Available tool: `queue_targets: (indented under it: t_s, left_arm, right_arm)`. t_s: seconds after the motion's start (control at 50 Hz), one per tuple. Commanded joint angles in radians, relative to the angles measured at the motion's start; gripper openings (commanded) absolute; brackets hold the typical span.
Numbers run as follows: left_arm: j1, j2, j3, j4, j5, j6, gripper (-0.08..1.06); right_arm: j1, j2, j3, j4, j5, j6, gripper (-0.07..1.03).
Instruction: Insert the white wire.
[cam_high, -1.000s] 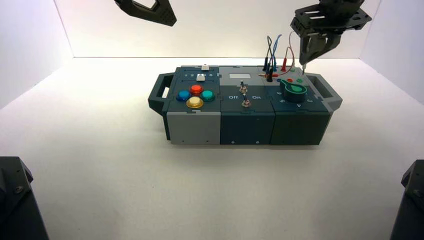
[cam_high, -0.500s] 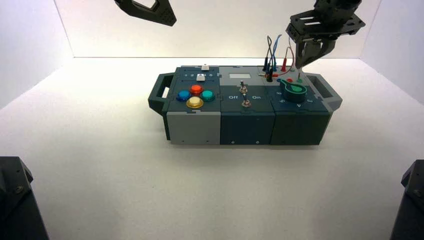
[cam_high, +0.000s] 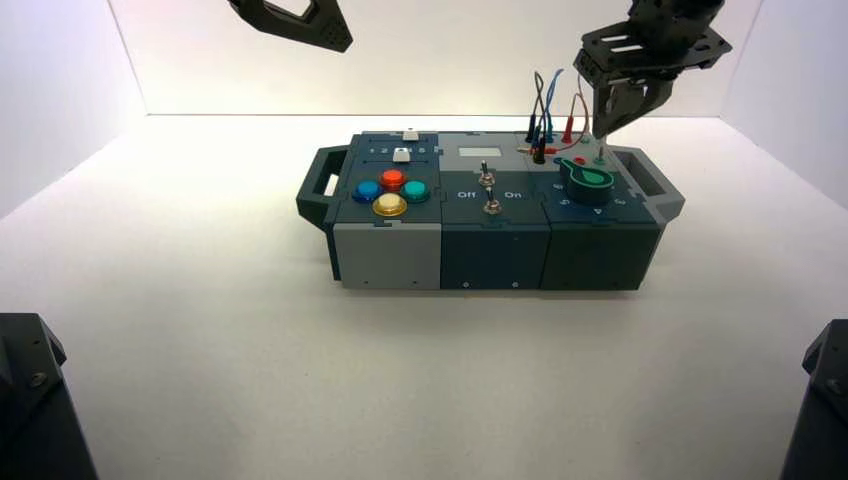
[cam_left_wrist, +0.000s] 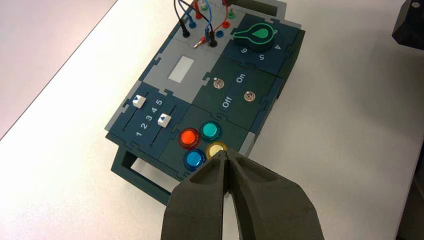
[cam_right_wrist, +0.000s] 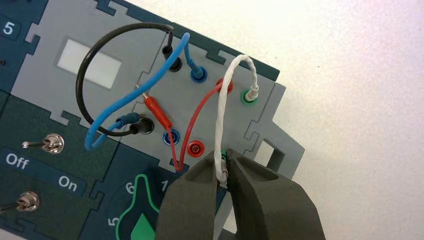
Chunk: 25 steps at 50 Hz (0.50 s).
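The white wire (cam_right_wrist: 220, 115) arches up from a green socket (cam_right_wrist: 248, 95) at the back right of the box (cam_high: 490, 240). My right gripper (cam_right_wrist: 224, 167) is shut on the wire's free white plug and holds it upright over a second green socket, which peeks out under my fingertips beside the red socket (cam_right_wrist: 195, 147). Whether the pin is seated is hidden by my fingers. In the high view the right gripper (cam_high: 608, 120) hovers over the wire panel, with the white wire (cam_high: 579, 104) beside it. My left gripper (cam_left_wrist: 227, 156) is shut and empty, parked high at the back left (cam_high: 292, 20).
Black (cam_right_wrist: 87, 65), blue (cam_right_wrist: 120, 107) and red (cam_right_wrist: 192, 122) wires cross the same panel. A green knob (cam_high: 588, 180) sits in front of it. Two toggle switches (cam_left_wrist: 218, 83), two white sliders (cam_left_wrist: 163, 120) and coloured buttons (cam_left_wrist: 210, 131) lie further left.
My right gripper has moved a little down with the white plug, over the front green socket. The left arm has not moved.
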Motion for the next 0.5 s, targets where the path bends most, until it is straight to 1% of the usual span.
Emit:
queue_targets:
  t_s: [0.02, 0.4, 0.5]
  left_arm:
    - [0.005, -0.006, -0.012, 0.002, -0.009, 0.002, -0.03]
    - [0.006, -0.008, -0.011, 0.0, -0.009, 0.002, -0.03]
    - [0.005, -0.008, -0.011, 0.0, -0.009, 0.002, -0.03]
  right_arm:
    - [0.005, -0.011, -0.012, 0.0, -0.014, -0.002, -0.02]
    - [0.005, 0.02, -0.014, -0.002, -0.018, -0.003, -0.02]
    - [0.005, 0.029, -0.015, -0.009, -0.018, -0.002, -0.02]
